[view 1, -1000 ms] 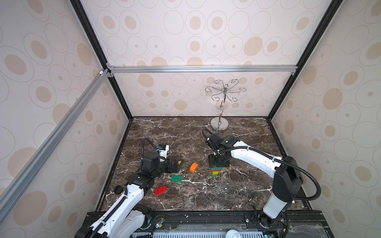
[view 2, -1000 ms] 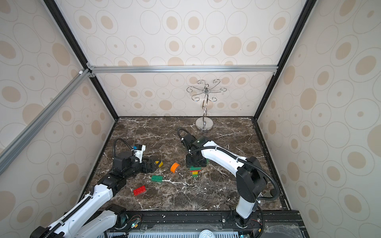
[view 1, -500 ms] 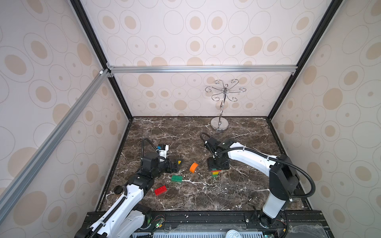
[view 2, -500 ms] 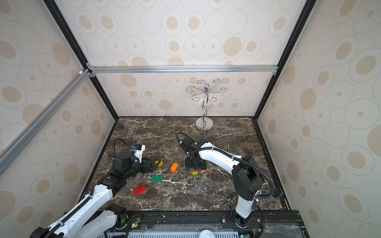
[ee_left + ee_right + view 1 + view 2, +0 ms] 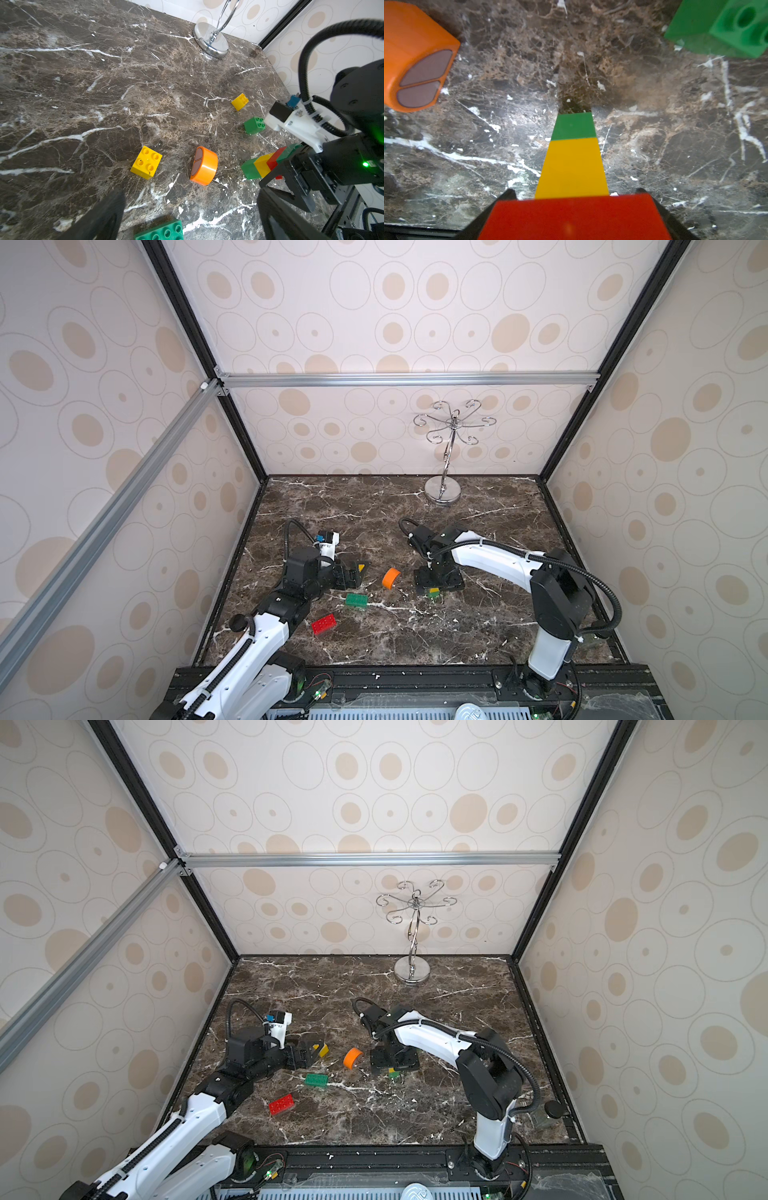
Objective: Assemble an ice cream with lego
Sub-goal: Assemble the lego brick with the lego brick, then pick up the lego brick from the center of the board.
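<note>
Shifted since a second earlier: right arm's wrist (image 5: 440,541), lowered slightly toward the table. Right gripper (image 5: 575,193): jaws are spread, flanking the red layer of an upright stack of green, yellow, red and green studded plastic bricks (image 5: 261,165) (green foot set on the dark marble table (image 5: 478,626)). Left gripper (image 5: 356,576): held wide, nothing grasped, a yellow square brick (image 5: 146,162) just ahead. An orange half-round domed piece (image 5: 391,578) is laid between the grippers. A green oblong brick (image 5: 356,600) and a red oblong brick (image 5: 324,624) are laid beside the left arm.

In both top views the right gripper (image 5: 438,583) hides most of the brick stack (image 5: 434,593), leaving only its near tip.
</note>
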Robot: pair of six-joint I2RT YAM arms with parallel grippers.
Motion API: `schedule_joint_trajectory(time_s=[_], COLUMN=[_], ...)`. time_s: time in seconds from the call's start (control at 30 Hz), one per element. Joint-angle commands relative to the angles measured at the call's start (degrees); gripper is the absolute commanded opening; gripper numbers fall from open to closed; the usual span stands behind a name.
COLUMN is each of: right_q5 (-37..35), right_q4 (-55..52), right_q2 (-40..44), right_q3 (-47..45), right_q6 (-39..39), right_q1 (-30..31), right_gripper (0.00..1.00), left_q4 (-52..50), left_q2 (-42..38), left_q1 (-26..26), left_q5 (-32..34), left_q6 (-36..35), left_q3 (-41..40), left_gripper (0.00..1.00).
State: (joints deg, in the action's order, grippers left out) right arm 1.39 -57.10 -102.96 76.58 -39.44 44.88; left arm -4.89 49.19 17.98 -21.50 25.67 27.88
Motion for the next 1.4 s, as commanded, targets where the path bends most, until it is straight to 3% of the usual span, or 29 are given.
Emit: schedule_joint_trajectory(time_s=[0.0,0.43,0.63,0.93,1.13,1.37], right_q5=[-1.68,-2.27,-7.64,-13.11,-16.10,-11.70], right_q4=[-2.48,-10.49,-11.02,-8.69,-5.48,1.43], right_q2=[3.85,11.18,11.29,3.42,-7.12,-16.67], right_q3=[1.18,6.65,10.57,18.20,24.32,27.62], right_q6=[-0.42,2.15,4.05,11.41,20.21,26.66], right_q1=[0.66,0.64,-0.87,-10.08,-15.52,-20.29], right_gripper=[0.92,0.94,0.93,0.92,0.92,0.94], left_q4=[-0.21,0.14,0.31,-0.13,-0.04,-0.39], left_q2=[-0.65,-0.46,-0.53,-1.39,-1.02,-1.11], left_q1=[-0.31,-0.31,-0.31,-0.31,-0.31,-0.31], left_q5=[0.35,0.01,-0.03,1.01,1.07,1.71], left_q6=[-0.04,-0.03,-0.05,-0.08,-0.05,-0.14], left_q3=[0.28,0.16,0.16,0.15,0.16,0.16], left_gripper=[1.00,1.00,1.00,1.00,1.00,1.00])
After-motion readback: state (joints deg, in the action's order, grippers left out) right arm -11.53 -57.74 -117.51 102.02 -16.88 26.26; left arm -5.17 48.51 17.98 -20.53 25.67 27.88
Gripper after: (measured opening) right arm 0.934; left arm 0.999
